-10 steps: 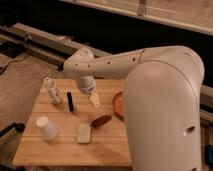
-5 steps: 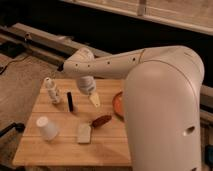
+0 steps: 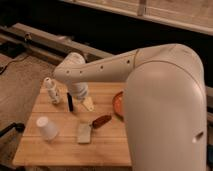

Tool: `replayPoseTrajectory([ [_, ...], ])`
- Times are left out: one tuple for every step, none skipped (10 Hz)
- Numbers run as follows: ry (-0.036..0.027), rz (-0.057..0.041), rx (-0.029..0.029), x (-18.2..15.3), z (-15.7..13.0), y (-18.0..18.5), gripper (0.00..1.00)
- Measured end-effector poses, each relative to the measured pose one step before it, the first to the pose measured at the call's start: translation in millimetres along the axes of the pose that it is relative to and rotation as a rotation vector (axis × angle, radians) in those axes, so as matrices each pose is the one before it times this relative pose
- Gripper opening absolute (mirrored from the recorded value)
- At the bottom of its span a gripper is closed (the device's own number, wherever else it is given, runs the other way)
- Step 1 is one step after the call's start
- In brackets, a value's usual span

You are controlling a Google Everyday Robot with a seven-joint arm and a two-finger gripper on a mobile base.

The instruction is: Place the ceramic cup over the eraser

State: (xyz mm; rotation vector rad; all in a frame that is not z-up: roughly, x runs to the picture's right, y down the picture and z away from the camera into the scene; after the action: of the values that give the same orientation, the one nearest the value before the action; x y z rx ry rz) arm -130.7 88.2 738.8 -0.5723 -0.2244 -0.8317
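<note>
The ceramic cup (image 3: pixel 47 128) is a small white tapered cup standing upside down near the front left of the wooden table (image 3: pixel 60 150). The eraser (image 3: pixel 70 102) is a narrow black bar standing upright behind it, nearer the table's middle. My gripper (image 3: pixel 88 103) hangs from the white arm (image 3: pixel 100 67) just right of the eraser, high over the table, well behind and to the right of the cup. It holds nothing that I can see.
A slim white bottle-like figure (image 3: pixel 51 90) stands at the back left. A flat pale grey block (image 3: pixel 84 133) and a reddish-brown oval thing (image 3: pixel 101 121) lie in the middle. An orange dish (image 3: pixel 118 104) sits at the right, partly hidden by my arm's large white body.
</note>
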Motion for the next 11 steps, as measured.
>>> replayPoseTrajectory([
  [-0.00504, -0.03660, 0.01173, -23.10, -2.43, -1.63, 0.80],
  [-0.00712, -0.04573, 0.01191, -26.86, -1.54, -2.91, 0.80],
  [-0.00981, -0.04685, 0.01164, -24.87, -0.57, -6.39, 0.80],
  [-0.00949, -0.04388, 0.00700, -19.58, 2.27, -10.92, 0.80],
  [-0.01014, -0.04090, 0.00616, -14.30, 2.85, -15.00, 0.80],
  [-0.00806, -0.03132, -0.00126, -8.19, 2.65, -13.07, 0.80],
  [-0.00858, -0.03609, -0.00529, -4.63, 3.68, -16.29, 0.80],
  [-0.00692, -0.03232, -0.01018, 1.01, 5.39, -16.26, 0.80],
  [-0.00724, -0.02153, -0.00627, -0.36, 3.87, -11.31, 0.80],
  [-0.01073, -0.02332, -0.00668, -1.64, 4.71, -11.82, 0.80],
  [-0.01613, -0.01995, -0.00450, -4.76, 4.84, -8.50, 0.80],
])
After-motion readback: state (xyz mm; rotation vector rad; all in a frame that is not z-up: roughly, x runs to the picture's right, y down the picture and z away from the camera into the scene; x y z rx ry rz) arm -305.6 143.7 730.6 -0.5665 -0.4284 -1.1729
